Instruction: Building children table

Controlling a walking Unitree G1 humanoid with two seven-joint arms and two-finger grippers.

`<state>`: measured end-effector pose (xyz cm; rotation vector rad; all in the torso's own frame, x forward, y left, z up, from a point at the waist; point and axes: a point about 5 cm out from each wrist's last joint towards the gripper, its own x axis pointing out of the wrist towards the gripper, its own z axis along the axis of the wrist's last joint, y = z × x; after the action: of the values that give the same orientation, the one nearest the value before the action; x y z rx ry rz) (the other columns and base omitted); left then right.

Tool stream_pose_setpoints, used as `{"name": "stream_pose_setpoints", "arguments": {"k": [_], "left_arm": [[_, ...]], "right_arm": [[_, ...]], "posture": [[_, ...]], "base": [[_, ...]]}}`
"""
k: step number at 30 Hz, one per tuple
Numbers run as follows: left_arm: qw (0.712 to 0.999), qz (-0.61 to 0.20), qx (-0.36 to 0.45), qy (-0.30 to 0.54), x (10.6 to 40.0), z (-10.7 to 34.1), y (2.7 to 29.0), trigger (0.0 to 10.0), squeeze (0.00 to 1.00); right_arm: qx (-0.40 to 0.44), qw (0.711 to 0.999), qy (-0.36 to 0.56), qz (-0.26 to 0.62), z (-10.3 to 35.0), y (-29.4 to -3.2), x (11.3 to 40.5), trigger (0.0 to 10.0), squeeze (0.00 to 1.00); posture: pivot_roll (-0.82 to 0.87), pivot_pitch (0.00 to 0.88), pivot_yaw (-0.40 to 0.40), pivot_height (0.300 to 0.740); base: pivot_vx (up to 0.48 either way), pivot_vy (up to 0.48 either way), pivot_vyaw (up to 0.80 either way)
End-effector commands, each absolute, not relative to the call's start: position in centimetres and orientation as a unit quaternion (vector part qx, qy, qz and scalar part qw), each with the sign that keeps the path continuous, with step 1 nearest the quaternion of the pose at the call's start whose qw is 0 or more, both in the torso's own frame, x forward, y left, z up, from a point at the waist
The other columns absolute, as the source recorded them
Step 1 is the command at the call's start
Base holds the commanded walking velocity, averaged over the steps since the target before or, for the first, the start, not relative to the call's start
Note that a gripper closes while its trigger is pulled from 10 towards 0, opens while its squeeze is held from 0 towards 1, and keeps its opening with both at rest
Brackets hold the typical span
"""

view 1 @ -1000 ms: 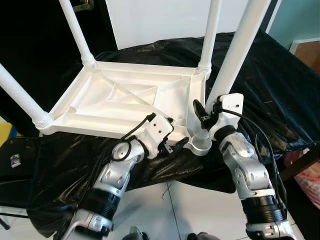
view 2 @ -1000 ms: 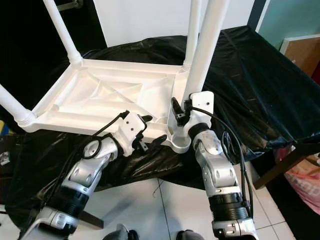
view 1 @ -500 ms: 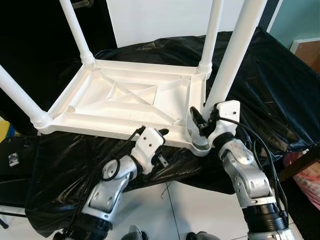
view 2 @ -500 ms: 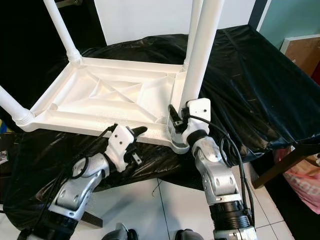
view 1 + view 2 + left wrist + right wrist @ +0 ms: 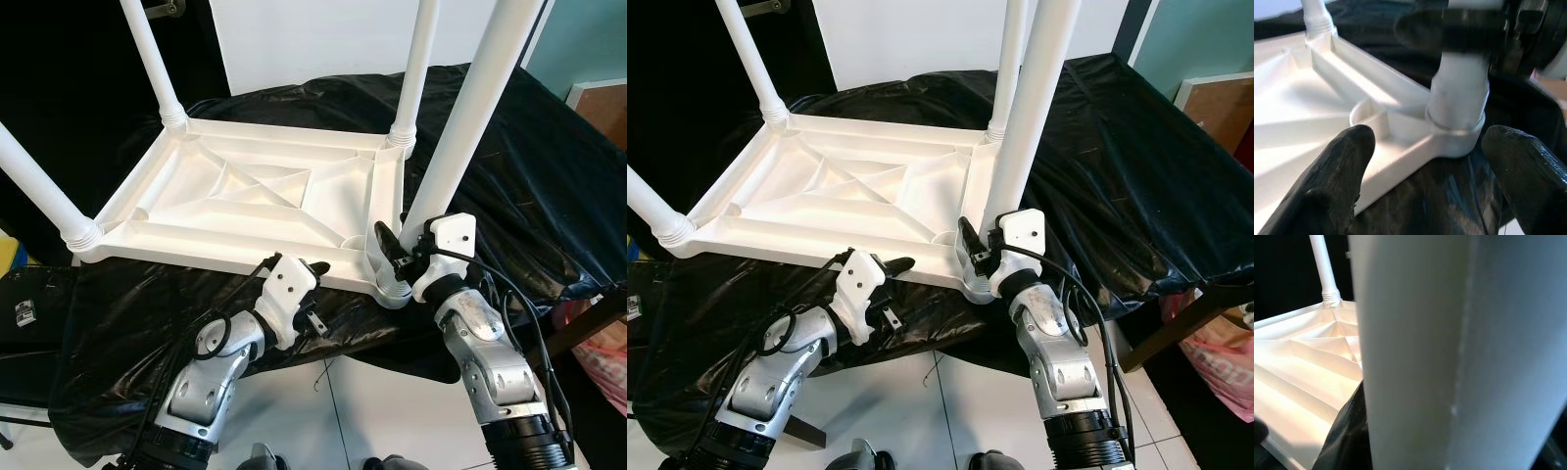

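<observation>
The white children's table lies upside down on a black-draped surface, its legs pointing up. My right gripper is shut on the near-right leg just above its corner socket. That leg looms close in the right wrist view, with a black finger beside it. My left gripper is open and hangs just off the table's front edge, left of that corner, holding nothing. In the left wrist view its fingers frame the socket from a short distance.
Black sheeting covers the work surface and drapes over its front. White floor tiles lie below my arms. A brown box stands at the far right, a pink bag lower right, and a black bag at the left.
My left gripper has drawn back from the near-right corner, toward me and to the left. The right gripper has kept its hold on the leg.
</observation>
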<state>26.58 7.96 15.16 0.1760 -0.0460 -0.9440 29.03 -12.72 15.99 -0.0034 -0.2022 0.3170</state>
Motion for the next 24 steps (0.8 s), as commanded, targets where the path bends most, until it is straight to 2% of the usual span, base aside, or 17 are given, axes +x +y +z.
{"name": "stream_pose_setpoints", "arguments": {"k": [1, 12, 24], "left_arm": [[0.891, -0.447, 0.083, -0.023, 26.6, 15.4, 7.9, 10.0, 0.0], [0.894, -0.44, 0.079, -0.024, 26.6, 15.8, 8.1, 10.0, 0.0], [0.894, -0.439, 0.081, -0.025, 26.7, 16.1, 8.2, 10.0, 0.0]], "right_arm": [[-0.017, 0.985, -0.056, 0.162, 13.7, -12.8, 28.7, 10.0, 0.0], [-0.051, 0.971, -0.08, 0.22, 12.3, -12.0, 27.4, 10.0, 0.0], [-0.062, 0.965, -0.074, 0.243, 11.3, -12.3, 27.6, 10.0, 0.0]], "posture": [[-0.02, 0.106, 0.001, 0.74], [-0.01, 0.11, 0.002, 0.74], [0.0, 0.107, 0.011, 0.74]], "base": [[0.0, 0.0, 0.0], [0.0, 0.0, 0.0], [0.0, 0.0, 0.0]]}}
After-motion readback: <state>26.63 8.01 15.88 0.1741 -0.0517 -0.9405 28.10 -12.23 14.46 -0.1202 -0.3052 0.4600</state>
